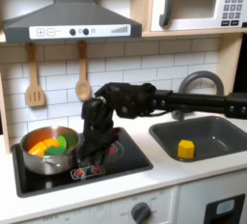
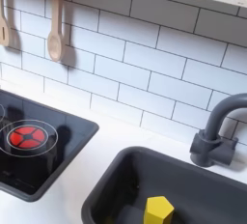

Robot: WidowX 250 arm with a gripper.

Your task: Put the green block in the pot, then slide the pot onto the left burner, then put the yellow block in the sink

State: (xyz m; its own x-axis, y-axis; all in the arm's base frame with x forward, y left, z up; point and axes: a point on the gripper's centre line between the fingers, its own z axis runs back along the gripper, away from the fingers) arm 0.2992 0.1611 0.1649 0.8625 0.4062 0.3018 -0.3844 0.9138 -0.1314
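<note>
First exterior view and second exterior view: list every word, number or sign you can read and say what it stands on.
Microwave clock display: light digits, 01:30.
Microwave keypad: rows of light buttons, marks too small to read.
Range hood panel: round knobs and marks, + and − signs on two square buttons.
Cooktop front edge: small red marks, too blurred to read.
Second exterior view: no text to be seen.

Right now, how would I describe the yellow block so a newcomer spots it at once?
Find the dark grey sink at the first exterior view's right, below the curved faucet. The yellow block sits on the basin floor near its front left corner, the one bright thing inside.
</note>
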